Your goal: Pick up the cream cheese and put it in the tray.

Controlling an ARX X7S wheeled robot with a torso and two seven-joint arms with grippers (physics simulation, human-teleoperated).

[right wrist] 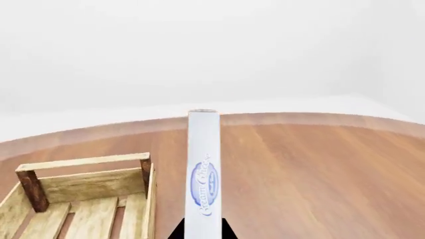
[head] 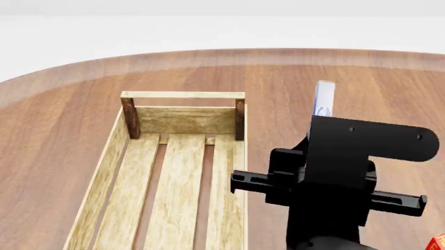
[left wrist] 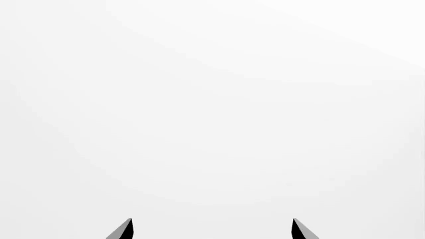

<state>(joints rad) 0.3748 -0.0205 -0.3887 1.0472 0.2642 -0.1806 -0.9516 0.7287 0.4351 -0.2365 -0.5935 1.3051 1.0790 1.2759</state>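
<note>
Landmark for all positions: the tray, a long crate of pale slatted wood with dark brown corner posts, lying on the round wooden table.

Head view: the right arm rises beside the tray's right long wall, outside the crate. Its black wrist body blocks the gripper itself from this camera. The cream cheese sticks up past the top of the wrist, standing on edge, narrow face toward the camera, blue oval logo partly visible. It sits clear of the table surface, to the right of the tray's far end rail, not over the slats. The tray's interior shows only bare slats in the visible part; its near end is cut off by the frame edge. A small red-orange corner of another item shows at the frame's lower right edge, well right of the tray; too little visible to identify.

Right wrist view: right gripper clamped on the cream cheese; both dark fingertips press against the box's lower end, one on each side. The box extends away from the jaws, with the tray's far rail and corner posts off to one side of it.

Left wrist view: left gripper spread wide, two dark fingertips well apart, nothing between them. Background plain white; tray not in this view.
</note>
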